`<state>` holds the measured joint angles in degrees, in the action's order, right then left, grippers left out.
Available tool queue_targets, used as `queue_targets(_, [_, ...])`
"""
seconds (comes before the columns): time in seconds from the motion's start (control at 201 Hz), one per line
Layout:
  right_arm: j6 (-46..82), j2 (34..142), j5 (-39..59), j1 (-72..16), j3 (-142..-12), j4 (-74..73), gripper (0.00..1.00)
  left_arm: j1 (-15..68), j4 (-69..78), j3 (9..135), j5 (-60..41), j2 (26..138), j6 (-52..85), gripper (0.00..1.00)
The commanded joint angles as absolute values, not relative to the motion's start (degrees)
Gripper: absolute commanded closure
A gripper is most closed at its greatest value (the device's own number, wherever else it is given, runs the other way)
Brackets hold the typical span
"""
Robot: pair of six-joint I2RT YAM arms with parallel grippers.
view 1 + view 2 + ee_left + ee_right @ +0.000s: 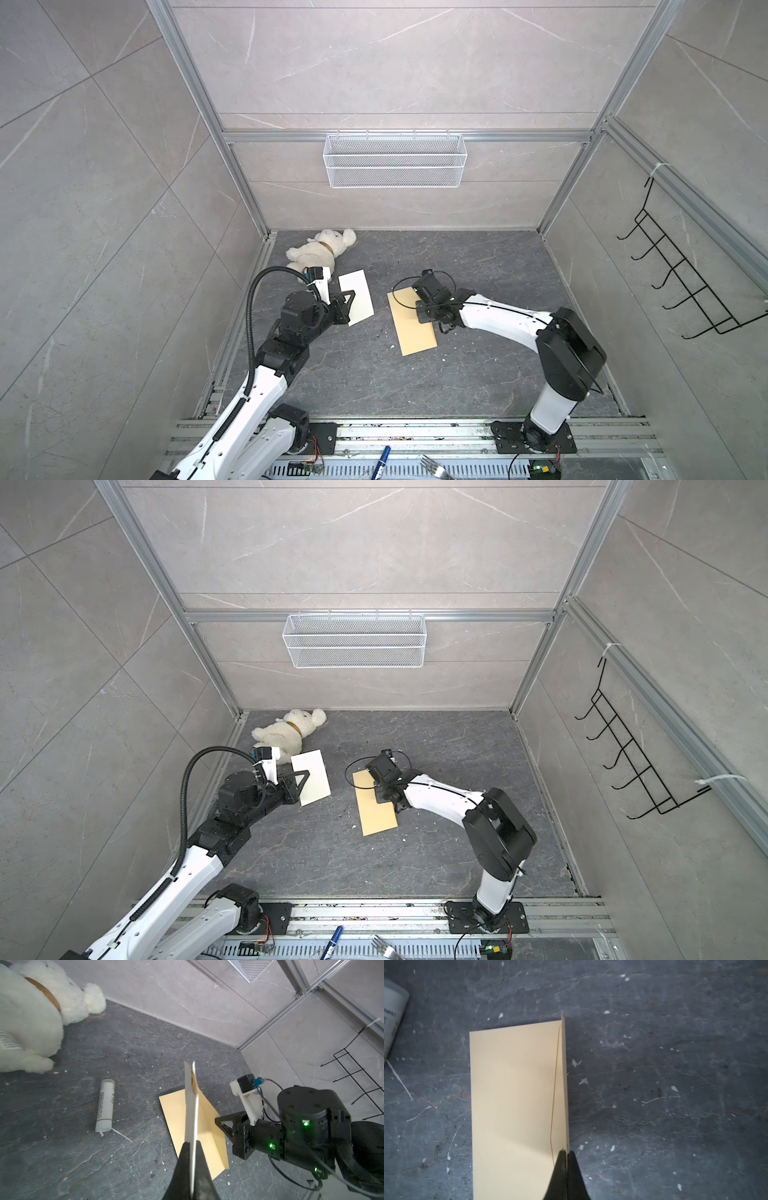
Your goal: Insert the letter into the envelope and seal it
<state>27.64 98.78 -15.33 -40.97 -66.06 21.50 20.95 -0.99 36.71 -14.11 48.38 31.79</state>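
Two arms, two papers: the left fingers are clamped on the pale letter, holding it up off the dark worktop near a white plush bear. The right fingers pinch tight on the raised flap of the manila envelope — it lies flat mid-worktop, apart from the letter. A white tube lies between bear and envelope.
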Motion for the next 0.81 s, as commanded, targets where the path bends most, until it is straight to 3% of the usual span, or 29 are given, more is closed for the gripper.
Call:
queue_targets(0.0, [30.45, 97.01, -9.73, -39.39, -63.7, 16.08, 1.0, 20.89, 7.52, 36.28, -20.43, 50.27, 35.75, 1.0])
queue_targets(0.627, [34.27, 99.4, -0.23, -32.53, -59.18, 10.14, 1.0, 25.83, 18.02, 35.64, -22.7, 58.8, 42.51, 1.0])
queue_targets(0.802, [35.28, 100.03, 1.38, -31.69, -58.3, 8.99, 0.95, 26.01, 19.39, 35.43, -23.02, 59.16, 43.31, 1.0])
